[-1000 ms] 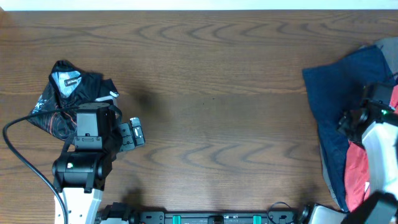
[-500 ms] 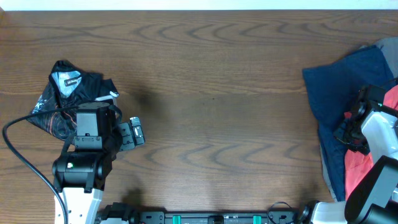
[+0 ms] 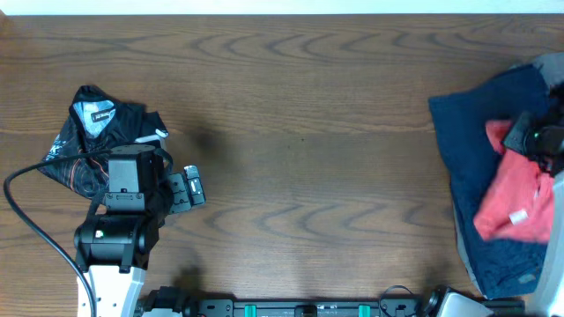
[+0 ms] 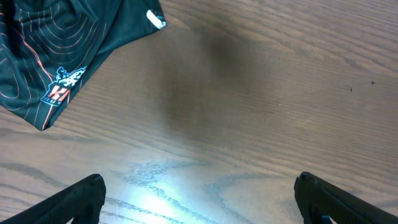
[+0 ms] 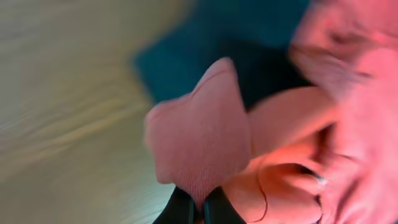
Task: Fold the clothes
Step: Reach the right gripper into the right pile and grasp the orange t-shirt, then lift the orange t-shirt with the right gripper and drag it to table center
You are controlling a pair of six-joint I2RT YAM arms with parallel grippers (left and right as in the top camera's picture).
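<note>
Moved since a second ago: right end effector [image 3: 531, 136] swung up the frame, dragging coral T-shirt [image 3: 515, 201] out over navy garment [image 3: 465, 141] at right worktop [image 3: 308, 132] edge; mostly cut off by frame. Left end effector [image 3: 188, 188] parked beside black garment [image 3: 92, 132]. Left wrist: fingers [image 4: 74, 199] spread wide, nothing between. Right wrist: heavily blurred; clenched on a coral fold, lettering not readable.

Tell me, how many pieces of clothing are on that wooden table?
3. A crumpled black garment with red-and-white print lies far left; a large navy blue garment lies far right; a coral-red T-shirt sits on the navy one. Others may hide underneath.
</note>
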